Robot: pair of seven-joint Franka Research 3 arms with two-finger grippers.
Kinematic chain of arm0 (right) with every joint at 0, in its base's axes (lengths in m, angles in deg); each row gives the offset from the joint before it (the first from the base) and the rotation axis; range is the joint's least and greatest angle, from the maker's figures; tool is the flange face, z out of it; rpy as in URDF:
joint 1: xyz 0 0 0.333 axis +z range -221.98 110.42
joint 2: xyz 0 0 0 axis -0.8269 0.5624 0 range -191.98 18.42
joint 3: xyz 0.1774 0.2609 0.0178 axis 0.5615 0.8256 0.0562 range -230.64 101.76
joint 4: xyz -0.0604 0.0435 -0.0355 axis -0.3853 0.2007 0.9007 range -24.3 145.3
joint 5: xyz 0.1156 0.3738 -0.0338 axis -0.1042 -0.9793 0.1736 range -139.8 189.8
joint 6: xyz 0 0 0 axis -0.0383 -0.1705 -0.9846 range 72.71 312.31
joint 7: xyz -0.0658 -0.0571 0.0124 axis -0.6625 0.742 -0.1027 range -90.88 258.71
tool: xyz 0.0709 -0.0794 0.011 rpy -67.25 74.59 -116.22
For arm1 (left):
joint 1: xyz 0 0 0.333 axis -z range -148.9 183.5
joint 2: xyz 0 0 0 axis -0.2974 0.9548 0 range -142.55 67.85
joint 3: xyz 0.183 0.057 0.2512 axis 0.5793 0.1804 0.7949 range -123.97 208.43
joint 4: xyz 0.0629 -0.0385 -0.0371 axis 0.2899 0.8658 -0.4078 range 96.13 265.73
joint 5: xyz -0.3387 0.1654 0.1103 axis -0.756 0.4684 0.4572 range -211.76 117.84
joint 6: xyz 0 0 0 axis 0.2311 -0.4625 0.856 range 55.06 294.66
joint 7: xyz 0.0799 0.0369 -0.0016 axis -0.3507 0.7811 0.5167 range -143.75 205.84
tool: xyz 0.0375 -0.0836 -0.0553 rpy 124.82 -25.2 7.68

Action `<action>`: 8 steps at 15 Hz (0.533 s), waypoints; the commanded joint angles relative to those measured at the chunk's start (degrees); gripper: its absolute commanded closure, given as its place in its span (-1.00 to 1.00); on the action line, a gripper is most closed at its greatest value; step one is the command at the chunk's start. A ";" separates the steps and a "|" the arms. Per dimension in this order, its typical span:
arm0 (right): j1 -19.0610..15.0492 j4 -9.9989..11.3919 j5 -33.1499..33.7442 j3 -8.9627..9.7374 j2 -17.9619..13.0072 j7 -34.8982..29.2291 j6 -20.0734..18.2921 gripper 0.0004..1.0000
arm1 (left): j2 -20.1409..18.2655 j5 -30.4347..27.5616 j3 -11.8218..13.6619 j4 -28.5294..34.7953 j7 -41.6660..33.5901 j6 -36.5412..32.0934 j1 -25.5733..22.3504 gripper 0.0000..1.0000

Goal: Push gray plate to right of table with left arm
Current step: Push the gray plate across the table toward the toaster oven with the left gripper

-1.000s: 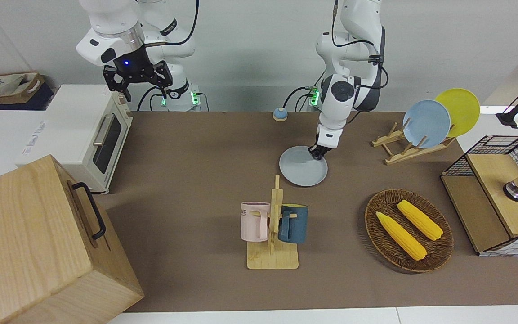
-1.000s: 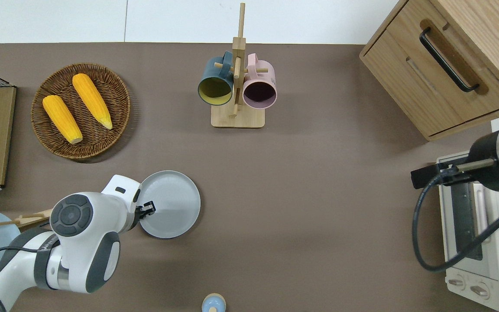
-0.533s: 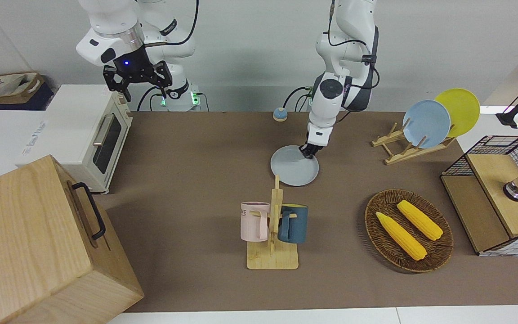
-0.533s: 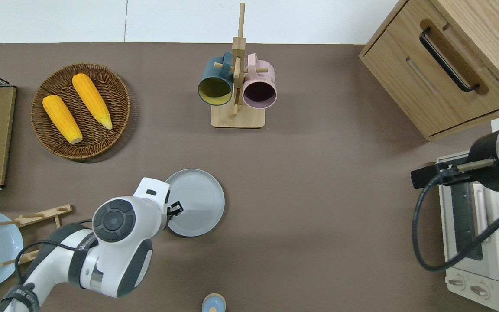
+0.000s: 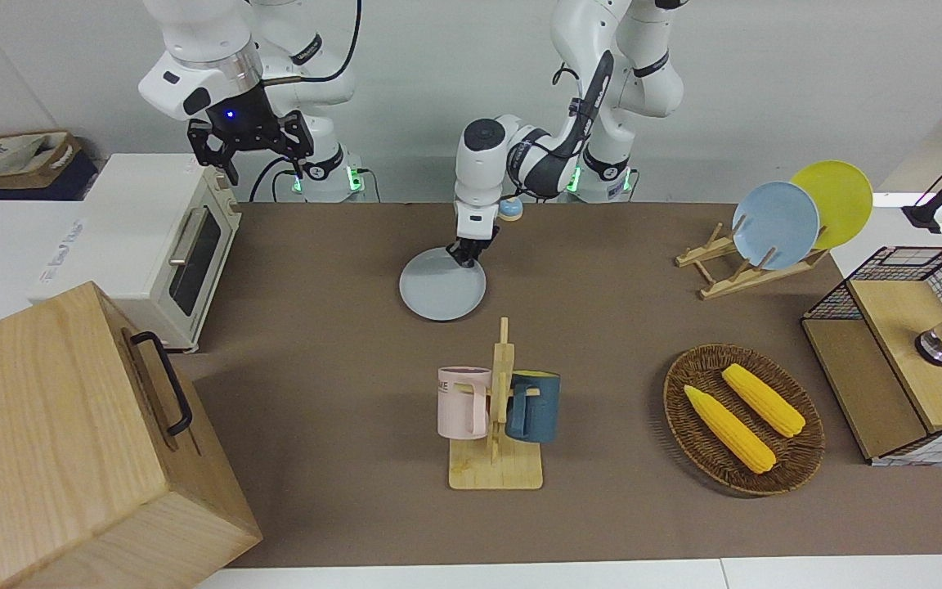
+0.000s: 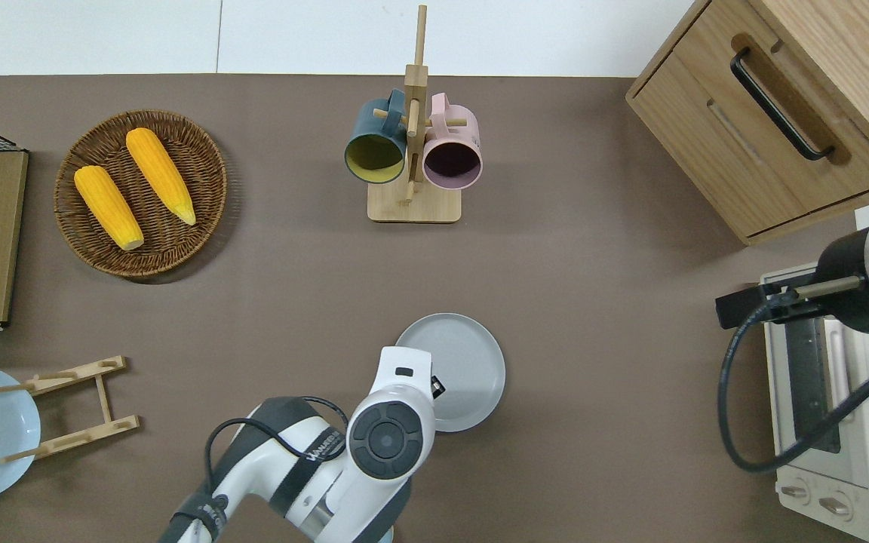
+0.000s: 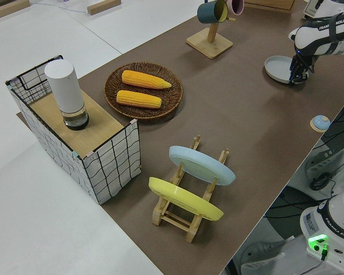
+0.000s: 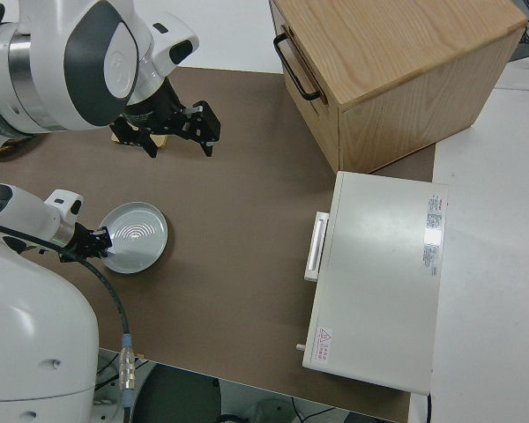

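The gray plate lies flat mid-tabletop, nearer the robots than the mug stand — stiff, light and likely to slide easily — with the left pincer planted on its near rim, fingers unreadable; the right arm is parked.

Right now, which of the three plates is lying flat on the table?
The gray plate, with the left arm's end effector at its rim. The sky-blue plate and yellow plate stand on edge in the wooden rack.
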 commanded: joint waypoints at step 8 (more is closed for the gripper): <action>-1.13 -0.50 -0.25 0.88 -0.17 -0.75 -0.89 -0.97 | 6.77 7.27 -4.92 -7.10 15.06 -3.40 3.03 1.00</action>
